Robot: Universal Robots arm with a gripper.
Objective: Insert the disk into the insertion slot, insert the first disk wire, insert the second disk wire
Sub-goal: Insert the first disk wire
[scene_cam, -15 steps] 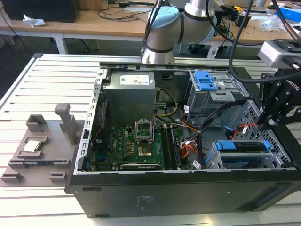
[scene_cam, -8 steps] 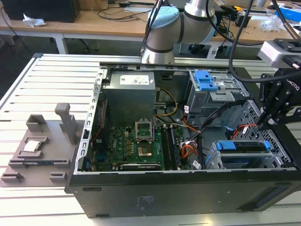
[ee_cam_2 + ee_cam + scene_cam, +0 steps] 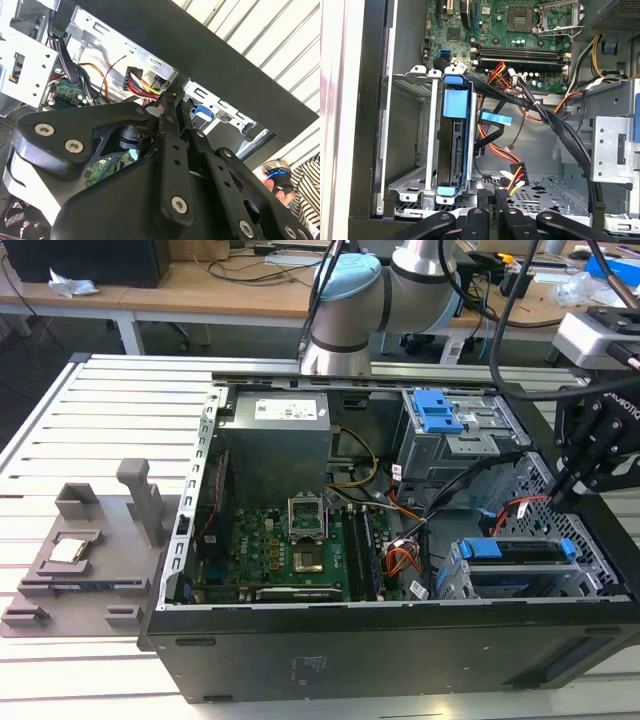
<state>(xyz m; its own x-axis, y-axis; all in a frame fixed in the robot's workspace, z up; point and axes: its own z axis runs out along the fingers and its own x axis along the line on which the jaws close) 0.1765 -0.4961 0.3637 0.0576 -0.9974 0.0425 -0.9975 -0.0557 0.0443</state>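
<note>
Holding my fingers (image 3: pixel 170 150) pressed together on what looks like the black plug at the end of the red-yellow-black wire (image 3: pixel 512 175). In both wrist views the bundle runs straight into the tips. The exact contact is hidden by the tips themselves, so the pinch on the plug body is my judgement.

Disk (image 3: pixel 453 145): already seated in the slot (image 3: pixel 412 180). Its blue carrier rails sit flush with the open face of the cage. In the exterior view the disk (image 3: pixel 520 558) stands on its edge in the low silver cage at the case's (image 3: pixel 350 660) corner, on the exterior view's right. It is nearer the camera than the taller cage (image 3: pixel 450 435) with the blue tab.

Status (judged): the disk step is done. I see no plug on the disk's exposed edge, so the first wire is the step in hand.

Why held this way:
- I grip at the plug, not along the cable, so the stiff end can be steered while the slack trails behind.
- The wire loops loosely from near the motherboard (image 3: pixel 520 30) to the tips, so nothing pulls against the pinch.
- My fingers hang near the slot's open face, with the plug apart from the disk.

A person's hand (image 3: pixel 277 182) holds a small device outside the case wall.
</note>
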